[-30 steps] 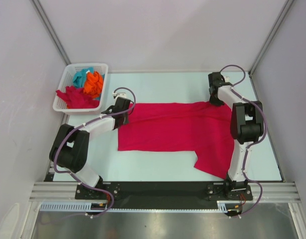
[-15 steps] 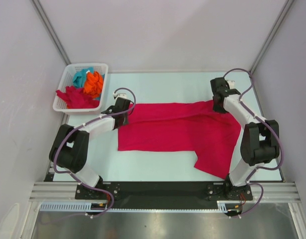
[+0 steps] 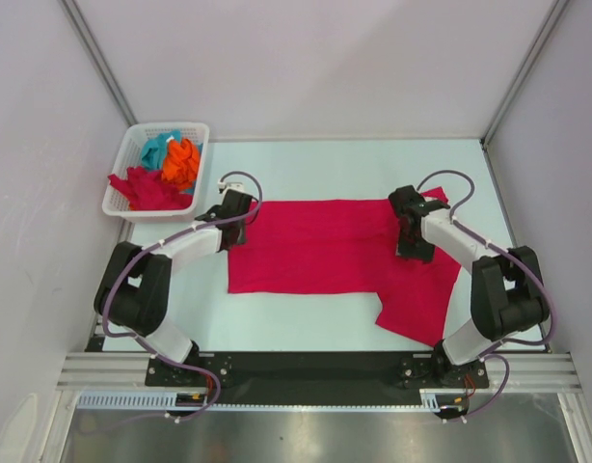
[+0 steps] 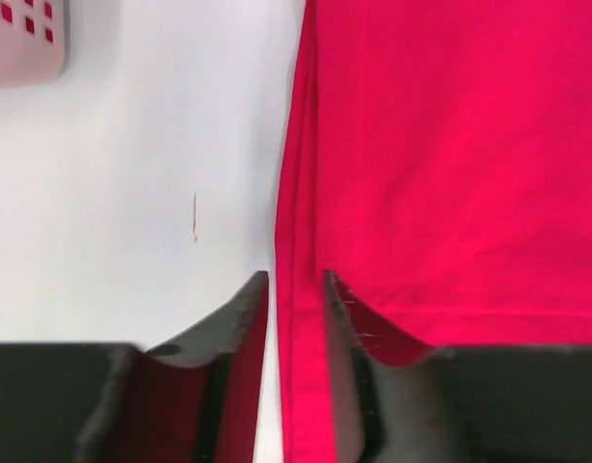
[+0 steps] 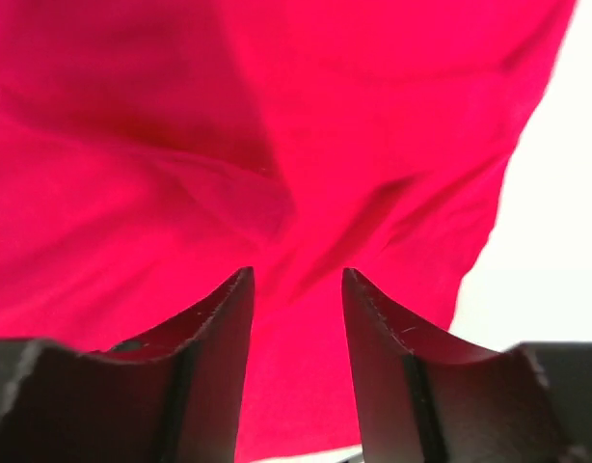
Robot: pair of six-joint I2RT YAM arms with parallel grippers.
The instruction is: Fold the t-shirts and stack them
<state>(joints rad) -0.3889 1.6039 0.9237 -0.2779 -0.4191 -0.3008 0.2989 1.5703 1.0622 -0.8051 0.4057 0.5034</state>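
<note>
The left gripper, clamped shut a moment ago, now stands slightly parted. The folded left edge of the red t-shirt runs unpinched between its fingers. It has not shifted from just beside the near right corner of the basket. The right gripper has also opened, jaws about half apart over cloth and holding nothing. It has swung from the shirt's far corner back toward the near side of the table. The shirt lies on the table, right of the basket, its far edge now straighter.
</note>
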